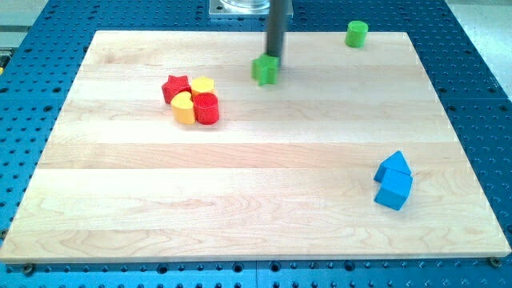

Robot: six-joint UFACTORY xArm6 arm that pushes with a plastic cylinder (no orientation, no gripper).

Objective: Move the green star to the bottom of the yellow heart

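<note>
The green star [266,70] lies near the view's top centre on the wooden board [256,208]. My tip [274,56] is right at the star's upper right edge, touching it or nearly so. The yellow heart [183,109] lies to the left, in a tight cluster with a red star [175,87] above it, a second yellow block [202,85] at its upper right and a red cylinder [207,108] on its right. The green star is about a hundred pixels right of this cluster and a little above it.
A green cylinder [357,34] stands at the board's top edge on the right. Two blue blocks [394,166] [394,191] sit touching each other at the lower right. Blue perforated table surrounds the board.
</note>
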